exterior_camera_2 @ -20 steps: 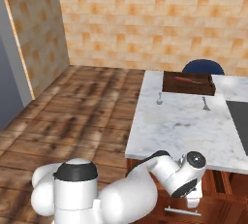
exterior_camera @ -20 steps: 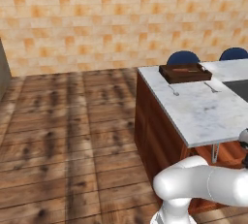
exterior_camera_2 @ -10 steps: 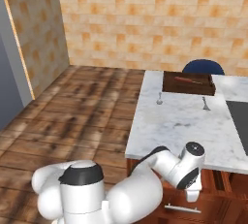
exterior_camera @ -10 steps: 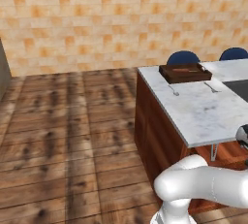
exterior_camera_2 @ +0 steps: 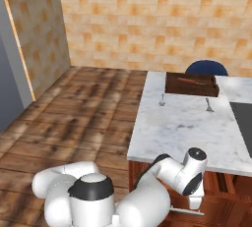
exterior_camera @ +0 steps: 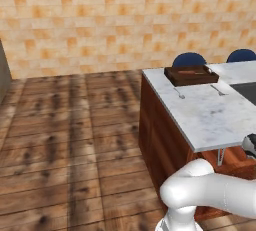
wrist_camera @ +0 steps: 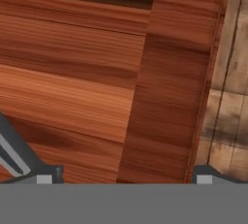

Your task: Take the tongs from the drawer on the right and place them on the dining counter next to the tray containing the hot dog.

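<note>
My gripper (exterior_camera_2: 195,203) hangs below the near edge of the dining counter (exterior_camera_2: 182,125), pointing down into the open reddish-brown wooden drawer. Its jaws are open, with nothing between the two dark fingertips (wrist_camera: 46,175). A slanted grey bar (wrist_camera: 12,151) crosses the lower left of the hand view; it looks like part of the tongs. The tongs are partly in view. At the counter's far end sits the dark brown tray (exterior_camera_2: 192,84) (exterior_camera: 192,75) with the hot dog (exterior_camera_2: 195,80) in it.
Two tiny silver utensils (exterior_camera_2: 162,100) (exterior_camera_2: 208,105) lie on the marble in front of the tray. Blue stools (exterior_camera: 188,59) stand behind the counter. A dark stovetop (exterior_camera_2: 242,123) is at the right. Plank floor (exterior_camera: 75,140) stretches to the left.
The hand has straightened from a tilt and shifted a little left and up under the counter edge. The jaws have stayed open.
</note>
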Available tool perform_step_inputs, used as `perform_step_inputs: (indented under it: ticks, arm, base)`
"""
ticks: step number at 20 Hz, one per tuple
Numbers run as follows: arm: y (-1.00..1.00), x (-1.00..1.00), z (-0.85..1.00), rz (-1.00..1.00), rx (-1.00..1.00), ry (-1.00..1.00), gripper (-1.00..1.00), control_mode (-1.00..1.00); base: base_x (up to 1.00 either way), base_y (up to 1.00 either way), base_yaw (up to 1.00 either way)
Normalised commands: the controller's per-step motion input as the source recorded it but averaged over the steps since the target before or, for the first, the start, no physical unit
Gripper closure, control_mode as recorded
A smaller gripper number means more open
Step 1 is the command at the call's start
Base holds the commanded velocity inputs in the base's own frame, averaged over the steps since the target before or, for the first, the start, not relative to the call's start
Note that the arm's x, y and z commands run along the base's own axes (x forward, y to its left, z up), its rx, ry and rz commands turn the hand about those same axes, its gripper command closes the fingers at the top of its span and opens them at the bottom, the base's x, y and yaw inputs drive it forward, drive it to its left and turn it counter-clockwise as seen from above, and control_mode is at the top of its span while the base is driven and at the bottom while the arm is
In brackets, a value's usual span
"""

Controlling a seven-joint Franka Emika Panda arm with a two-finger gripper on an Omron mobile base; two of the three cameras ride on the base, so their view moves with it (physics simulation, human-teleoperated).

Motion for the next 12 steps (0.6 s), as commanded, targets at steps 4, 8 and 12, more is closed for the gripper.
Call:
perform_step_inputs:
  ticks: [4, 8, 12]
  arm:
    - [-0.01, -0.27, -0.34, 0.00, 0.00, 0.00, -1.00, -1.00]
    - [-0.06, -0.37, 0.00, 0.00, 0.00, 0.05, -1.00, -1.00]
    - [-0.16, -0.89, -0.06, 0.00, 0.00, 0.04, -1.00, -1.00]
  base:
    - [0.00, 0.00, 0.00]
    - [0.00, 0.00, 0.00]
    - [0.00, 0.00, 0.00]
